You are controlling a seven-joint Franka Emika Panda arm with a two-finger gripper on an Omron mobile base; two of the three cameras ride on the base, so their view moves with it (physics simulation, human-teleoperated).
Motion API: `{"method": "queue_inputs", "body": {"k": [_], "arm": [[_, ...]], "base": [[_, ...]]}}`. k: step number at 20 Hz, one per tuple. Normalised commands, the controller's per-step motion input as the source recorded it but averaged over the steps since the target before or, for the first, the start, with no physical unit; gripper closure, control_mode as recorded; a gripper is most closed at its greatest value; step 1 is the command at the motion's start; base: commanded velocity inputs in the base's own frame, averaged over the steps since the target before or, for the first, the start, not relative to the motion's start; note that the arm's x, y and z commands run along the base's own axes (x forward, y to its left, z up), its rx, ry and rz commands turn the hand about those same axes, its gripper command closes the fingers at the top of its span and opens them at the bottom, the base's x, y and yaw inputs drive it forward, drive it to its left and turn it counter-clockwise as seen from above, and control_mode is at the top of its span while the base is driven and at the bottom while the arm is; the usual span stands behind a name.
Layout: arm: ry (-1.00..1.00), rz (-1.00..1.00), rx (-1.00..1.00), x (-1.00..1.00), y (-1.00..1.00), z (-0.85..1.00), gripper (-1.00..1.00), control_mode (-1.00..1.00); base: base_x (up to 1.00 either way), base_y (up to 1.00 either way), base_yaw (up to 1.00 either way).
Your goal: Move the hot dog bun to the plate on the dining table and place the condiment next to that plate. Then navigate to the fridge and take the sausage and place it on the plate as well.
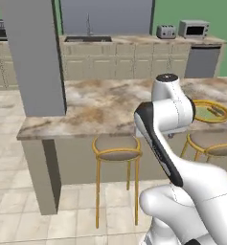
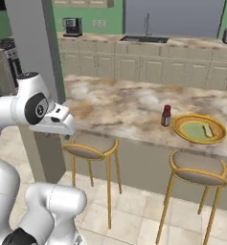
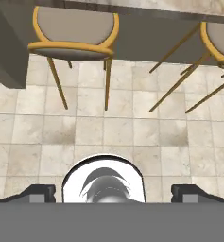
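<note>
In the hand view my two finger tips (image 3: 38,193) sit at the bottom corners of the frame, far apart, with nothing between them; the gripper (image 3: 111,194) looks straight down at pale floor tiles (image 3: 132,132). A yellow-framed bar stool (image 3: 73,35) occupies the upper left of that frame, and a second stool (image 3: 219,40) the upper right.

In the right base view the hand hangs at centre left, just in front of the near edge of the dining table (image 2: 129,107) and above the left stool (image 2: 91,146).

On the table, at right of centre in the same view, I see the plate (image 2: 182,130) with its yellow-orange rim and pale green centre. The hot dog bun (image 2: 208,130) lies on it, toward its right side. The condiment (image 2: 166,116) stands upright just beside the plate's left rim; whether they touch I cannot tell.

In the left base view the plate (image 1: 219,117) shows at mid right, partly behind the arm.

A grey pillar (image 1: 33,57) rises from the table's left end.
</note>
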Motion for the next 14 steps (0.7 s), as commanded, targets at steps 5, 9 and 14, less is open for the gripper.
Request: {"method": "queue_inputs", "body": {"k": [5, 9, 14], "arm": [[0.0, 0.0, 0.0, 0.0, 0.0, 0.0, -1.0, 1.0], [0.0, 0.0, 0.0, 0.0, 0.0, 0.0, -1.0, 1.0], [0.0, 0.0, 0.0, 0.0, 0.0, 0.0, -1.0, 1.0]], "base": [[-0.22, 1.0, 0.58], [-0.01, 1.0, 0.42], [0.27, 1.0, 0.31]]}}
